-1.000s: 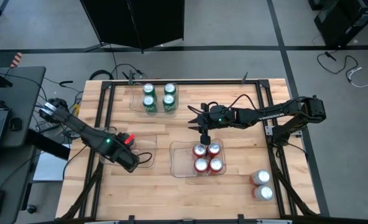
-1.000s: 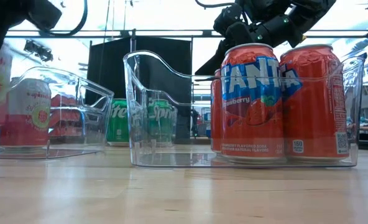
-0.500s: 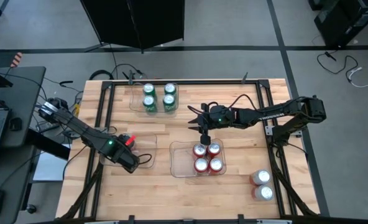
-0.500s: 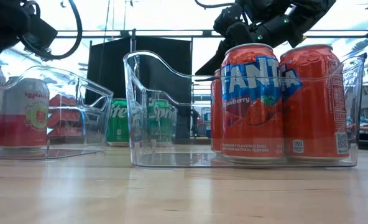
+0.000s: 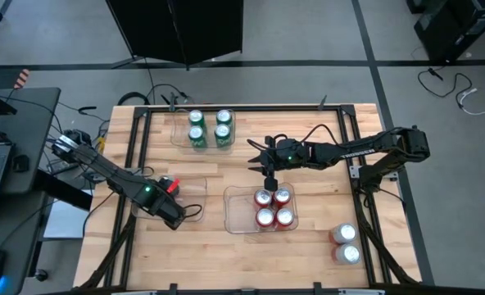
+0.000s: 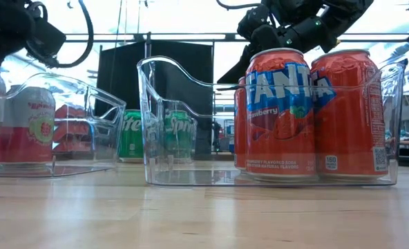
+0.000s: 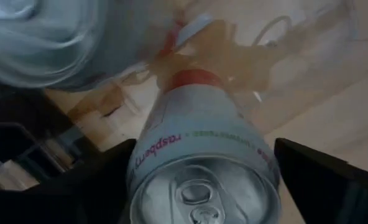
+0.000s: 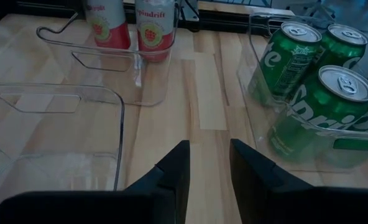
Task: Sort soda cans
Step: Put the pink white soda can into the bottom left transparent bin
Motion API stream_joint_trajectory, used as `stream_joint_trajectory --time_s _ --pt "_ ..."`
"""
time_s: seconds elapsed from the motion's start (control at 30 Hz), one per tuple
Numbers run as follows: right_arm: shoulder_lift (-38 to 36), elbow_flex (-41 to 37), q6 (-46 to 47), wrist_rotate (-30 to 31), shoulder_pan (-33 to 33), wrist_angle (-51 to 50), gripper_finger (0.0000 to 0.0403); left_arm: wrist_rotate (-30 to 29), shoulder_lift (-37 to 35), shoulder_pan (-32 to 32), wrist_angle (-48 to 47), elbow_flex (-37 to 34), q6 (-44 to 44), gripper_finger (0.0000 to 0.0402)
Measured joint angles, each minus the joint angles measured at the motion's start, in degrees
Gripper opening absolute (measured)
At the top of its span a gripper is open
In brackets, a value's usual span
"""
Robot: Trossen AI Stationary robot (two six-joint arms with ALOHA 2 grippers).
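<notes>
The left gripper [image 7: 202, 180] stands with its fingers apart around a silver-white can [image 7: 202, 149] inside the clear tray [image 6: 87, 104]. It should rise straight up, so that no finger tips the can.

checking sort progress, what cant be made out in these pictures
- Left tray, high view: the left gripper and arm cover its cans.
- Silver-white can, left wrist view: lid cut off by the edge; whether it stands free is unclear.
- Green cans, low view: partly hidden behind clear tray walls.
- Two loose cans, high view: labels too small.
</notes>
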Motion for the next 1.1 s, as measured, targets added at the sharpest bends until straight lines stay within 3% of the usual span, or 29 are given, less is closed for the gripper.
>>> stream_joint_trajectory --time_s 0.3,0.7,1.1 --pt "0.0 0.0 -0.1 0.0 0.0 0.5 0.0099 0.0 -0.1 0.0 -2.5 2.6 1.9 0.0324" --pt "0.0 0.0 0.0 0.0 0.0 0.6 0.0099 0.8 -0.2 0.0 -6.4 2.9 1.9 0.038" --pt "0.0 0.0 -0.1 0.0 0.0 1.0 0.01 2.7 -0.2 0.0 -12.3 7.2 3.3 0.0386"
